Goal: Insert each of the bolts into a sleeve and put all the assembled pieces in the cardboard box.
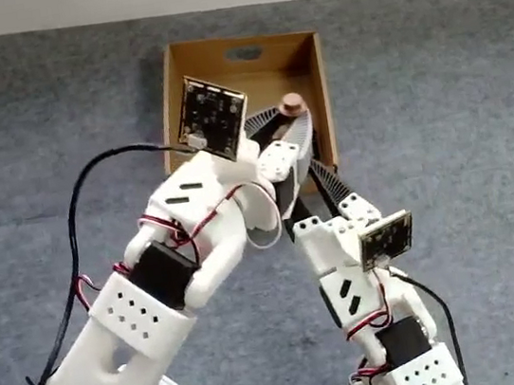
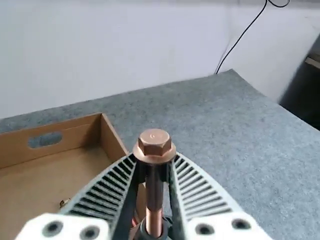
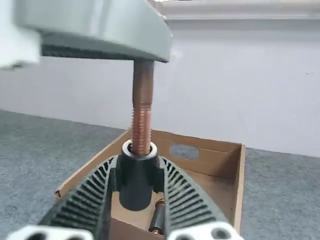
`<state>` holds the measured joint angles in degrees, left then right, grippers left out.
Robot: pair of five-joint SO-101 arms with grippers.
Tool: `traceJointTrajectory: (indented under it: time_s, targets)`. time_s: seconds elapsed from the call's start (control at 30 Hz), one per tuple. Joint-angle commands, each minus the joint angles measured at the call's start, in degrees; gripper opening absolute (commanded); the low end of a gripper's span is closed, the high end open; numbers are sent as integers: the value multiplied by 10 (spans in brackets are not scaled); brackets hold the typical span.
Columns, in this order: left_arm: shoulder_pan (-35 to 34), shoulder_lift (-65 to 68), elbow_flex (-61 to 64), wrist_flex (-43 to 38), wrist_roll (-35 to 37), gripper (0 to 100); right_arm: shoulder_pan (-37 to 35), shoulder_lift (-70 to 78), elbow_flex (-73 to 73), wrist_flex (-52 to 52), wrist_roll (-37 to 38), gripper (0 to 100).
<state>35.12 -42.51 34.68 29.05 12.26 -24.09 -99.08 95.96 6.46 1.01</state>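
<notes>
Left hand (image 2: 154,165): mine, clamped on the bolt (image 2: 154,146), head up, above the cardboard box (image 1: 210,60).
Right hand (image 3: 137,167): clamped on the black sleeve (image 3: 136,187) (bolt's thread entering its top).
Cardboard box: one assembled piece (image 3: 159,220) lies inside.

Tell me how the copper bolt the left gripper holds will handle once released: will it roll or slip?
The bolt looks solid metal: probably stiff and heavy for its size. Its round shank would likely roll in the cardboard box, though the hex head should curb that. It may slip along the left gripper's ribbed fingers under push.
</notes>
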Motion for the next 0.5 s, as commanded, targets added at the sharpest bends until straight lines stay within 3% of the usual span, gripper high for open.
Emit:
traceJointTrajectory:
  time_s: [0.0,0.47]
  targets:
    - [12,-17,-5,-5,4,8,-6,-11,17,-13,5,5]
    - [-3,-22,67,-5,4,8,-5,-15,35,-12,5,5]
